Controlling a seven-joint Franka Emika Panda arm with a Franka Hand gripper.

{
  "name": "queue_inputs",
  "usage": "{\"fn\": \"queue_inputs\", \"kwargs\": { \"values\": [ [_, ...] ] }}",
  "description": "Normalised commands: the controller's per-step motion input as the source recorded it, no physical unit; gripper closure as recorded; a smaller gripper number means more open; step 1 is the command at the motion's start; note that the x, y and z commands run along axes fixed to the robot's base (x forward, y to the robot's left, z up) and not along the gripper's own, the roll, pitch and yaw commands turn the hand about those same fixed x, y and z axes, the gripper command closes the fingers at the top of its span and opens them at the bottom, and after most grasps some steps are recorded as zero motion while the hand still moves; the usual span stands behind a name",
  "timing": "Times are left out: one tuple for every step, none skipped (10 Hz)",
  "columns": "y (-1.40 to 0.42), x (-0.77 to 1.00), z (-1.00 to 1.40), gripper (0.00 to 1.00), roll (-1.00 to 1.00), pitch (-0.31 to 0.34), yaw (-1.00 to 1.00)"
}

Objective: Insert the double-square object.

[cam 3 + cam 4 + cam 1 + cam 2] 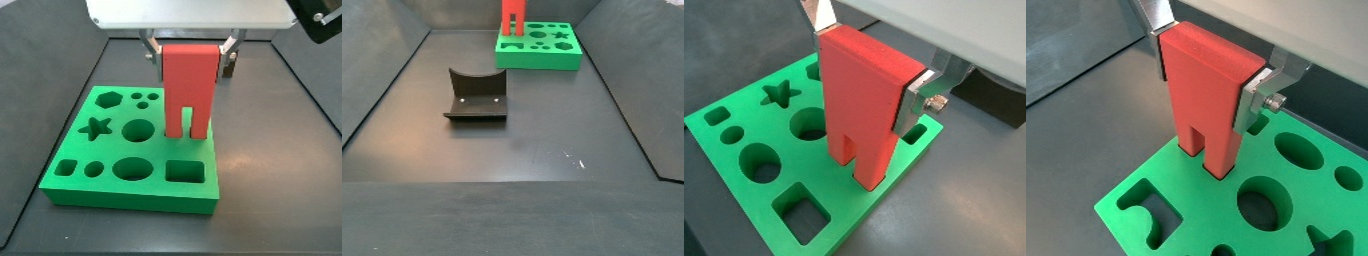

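Observation:
My gripper (pixel 871 55) is shut on the double-square object (pixel 866 100), a tall red block held upright with its two prongs pointing down. It shows in both wrist views (pixel 1211 95) and both side views (pixel 189 85) (pixel 513 18). The silver fingers (pixel 922 95) clamp its upper sides. The prongs reach into their matching hole in the green board (pixel 94 140) near its edge. The board has several shaped holes: star, circles, oval, square, hexagon.
The dark fixture (pixel 476 98) stands on the dark floor well away from the green board (pixel 556 55). Dark walls ring the floor in a side view.

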Motion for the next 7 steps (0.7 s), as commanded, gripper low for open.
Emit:
{"fn": "queue_inputs", "kwargs": {
  "values": [
    [0.00, 0.18, -0.50, 1.00, 0.00, 0.000, 0.03],
    [0.00, 0.19, -0.50, 1.00, 0.10, 0.000, 0.06],
    [0.01, 0.17, -0.46, 1.00, 0.16, 0.000, 0.10],
    [0.05, 0.15, -0.37, 1.00, 0.12, 0.000, 0.13],
    [0.09, 0.14, -0.29, 1.00, 0.07, 0.000, 0.14],
    [0.15, 0.16, -0.24, 1.00, 0.08, 0.000, 0.19],
    [0.22, 0.15, -0.18, 1.00, 0.02, 0.000, 0.18]
  ]
}}
